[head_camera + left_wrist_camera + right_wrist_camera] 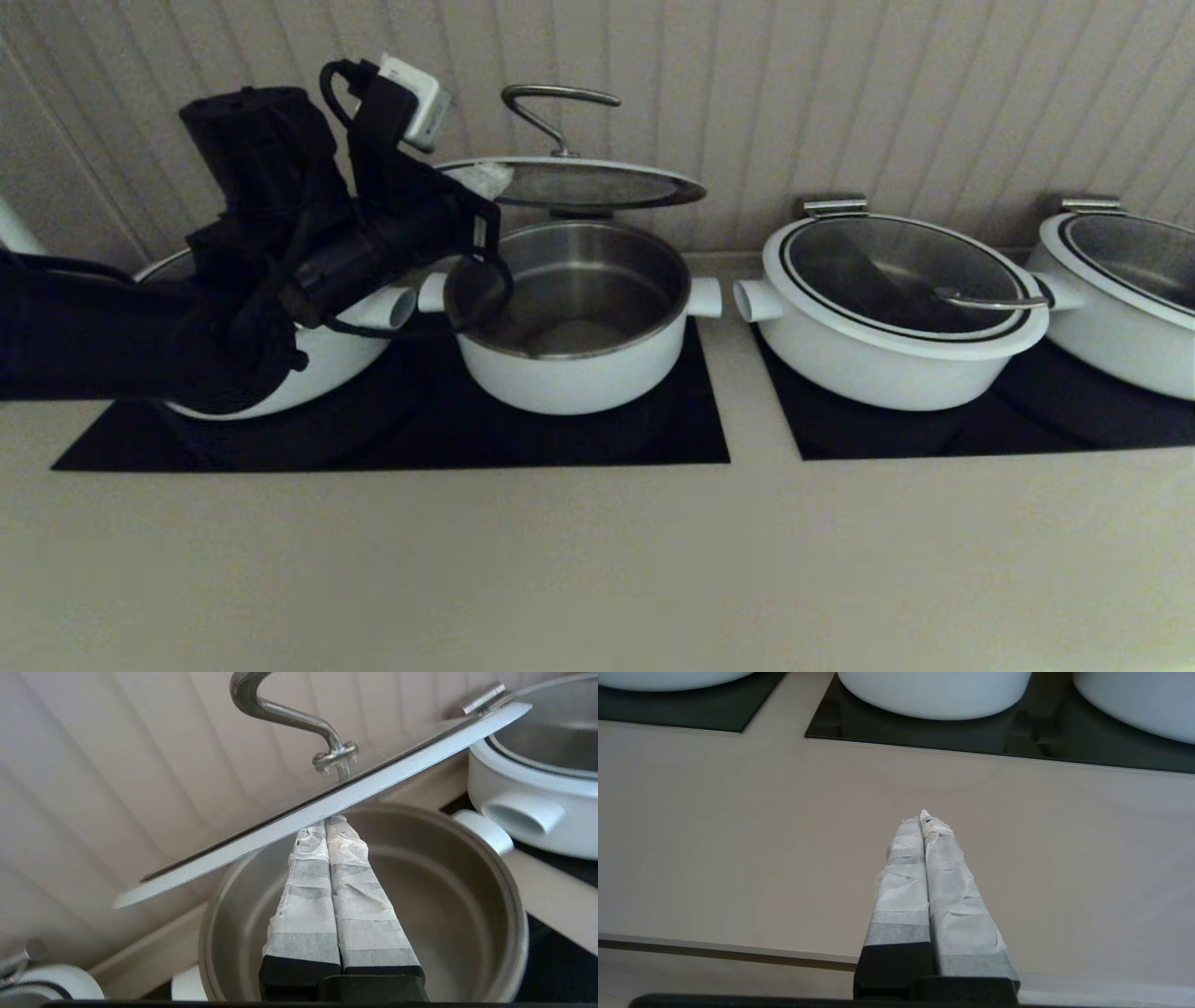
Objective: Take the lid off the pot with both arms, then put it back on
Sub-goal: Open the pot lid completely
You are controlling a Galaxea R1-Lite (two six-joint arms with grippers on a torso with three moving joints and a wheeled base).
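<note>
The pot (579,373) stands uncovered on the black hob, steel bowl showing, also in the left wrist view (511,933). The lid (579,185) hangs tilted above its far side, steel loop handle (560,98) upward. My left gripper (481,177) is shut, its taped tips pressed under the lid's white rim (280,826) at the left edge; they prop it and do not clamp it (327,823). My right gripper (922,817) is shut and empty, low over the bare counter, out of the head view.
A white pot (345,359) sits left of the task pot, partly behind my left arm. Two lidded white pots (887,364) (1120,308) stand to the right on a second black hob (1027,425). A ribbed wall runs close behind.
</note>
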